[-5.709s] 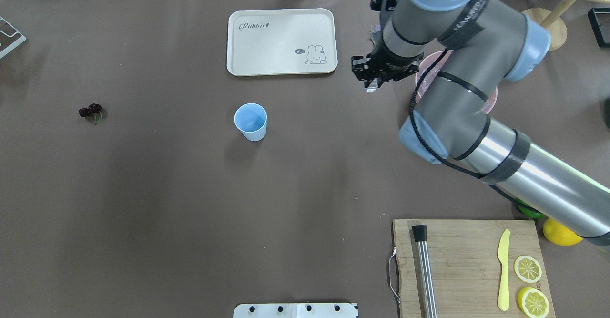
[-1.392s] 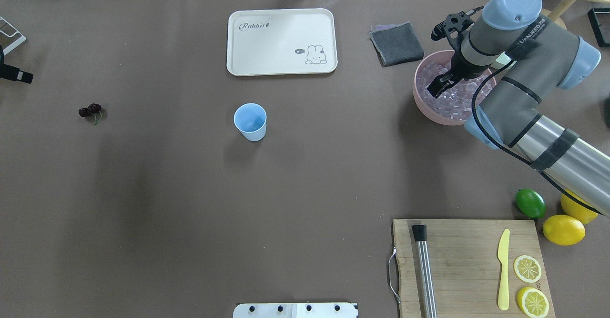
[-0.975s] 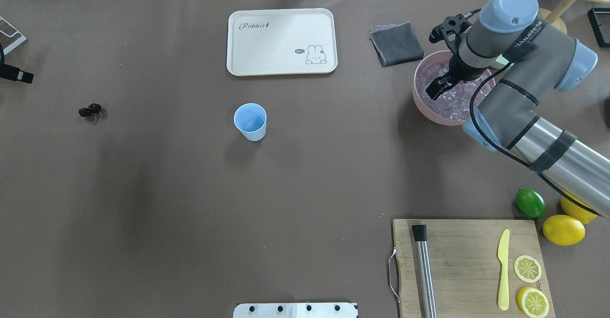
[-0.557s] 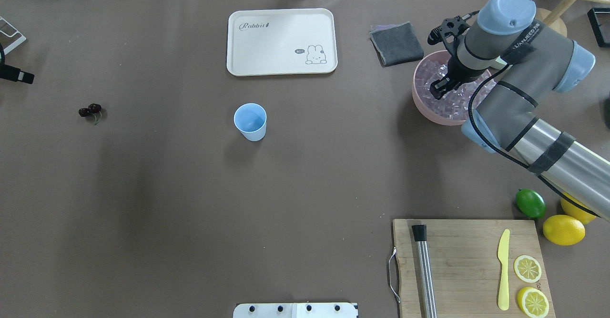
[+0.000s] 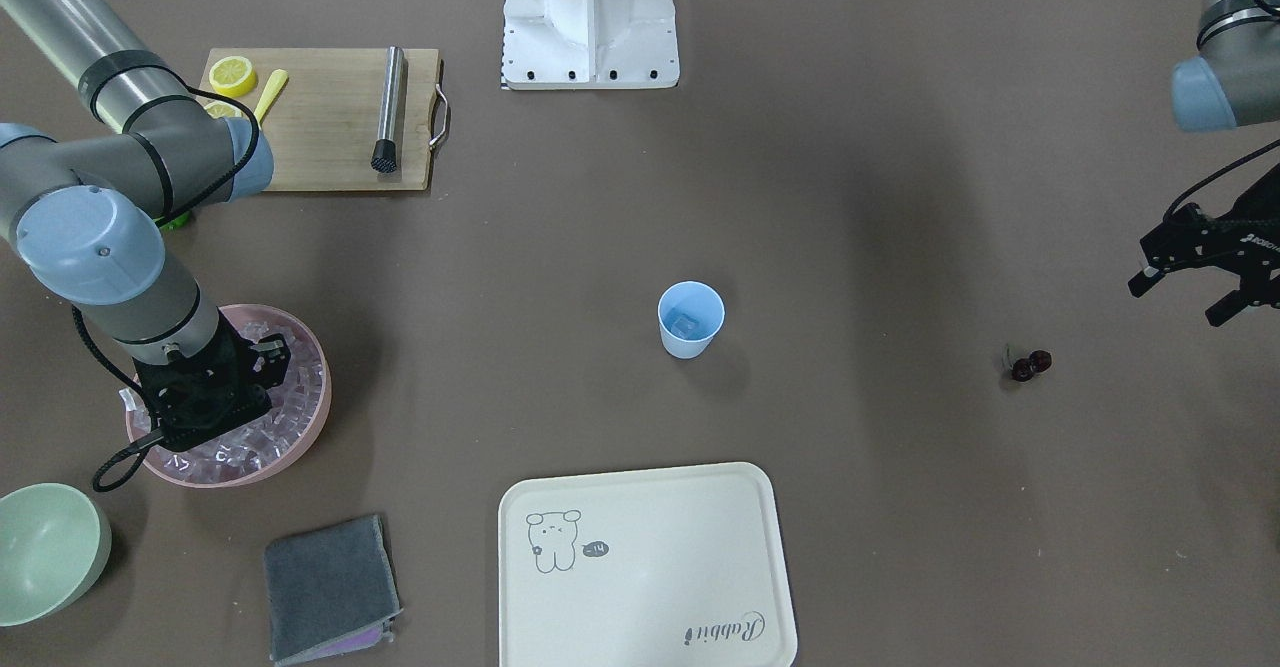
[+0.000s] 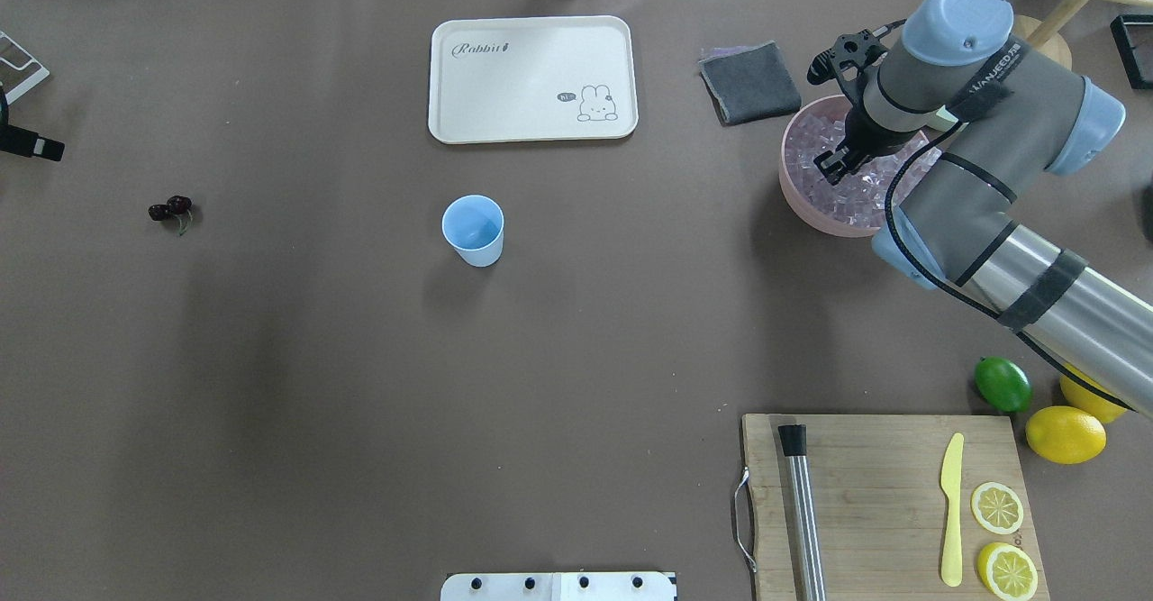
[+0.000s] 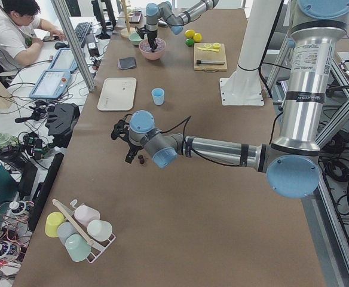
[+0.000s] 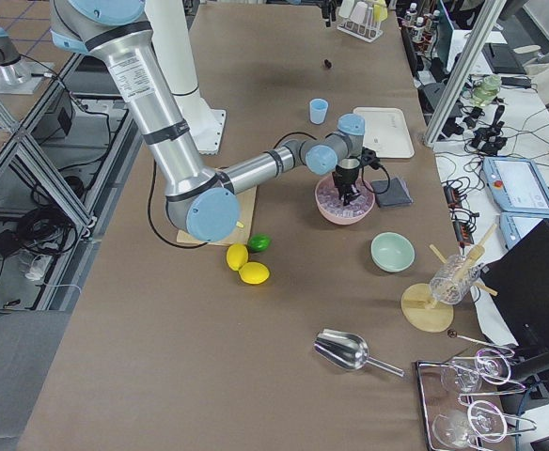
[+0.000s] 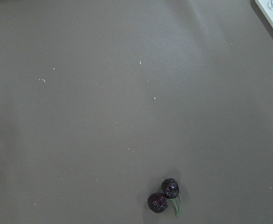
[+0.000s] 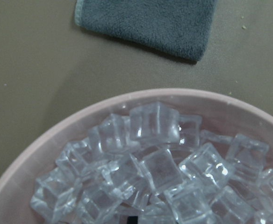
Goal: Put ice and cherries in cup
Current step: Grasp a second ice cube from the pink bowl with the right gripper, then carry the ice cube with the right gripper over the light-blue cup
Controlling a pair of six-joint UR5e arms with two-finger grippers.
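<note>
A robotics lab, not a kitchen; two grey and blue industrial arms, the left arm [image 7: 222,149] and the right arm [image 6: 991,132], rise from a white base [image 5: 590,17] at twelve o'clock in the front-facing view, over a long table [image 6: 360,358] under brown covering; aluminium framing [image 7: 73,45] lines its edge; at ten o'clock in the left-end view a person [image 7: 13,33] sits at a desk with a keyboard [image 7: 80,33], blue-edged screens [image 7: 54,84] and loose cables [image 7: 37,110] nearby; the drink things look staged: a cup [image 6: 473,230], a pink bowl [image 6: 793,195] of ice [image 10: 160,172], a cutting board [image 6: 874,493] with lemon slices [image 6: 997,508], a rabbit tray [image 6: 531,78], a rack of cups [image 7: 79,227] at seven o'clock.
</note>
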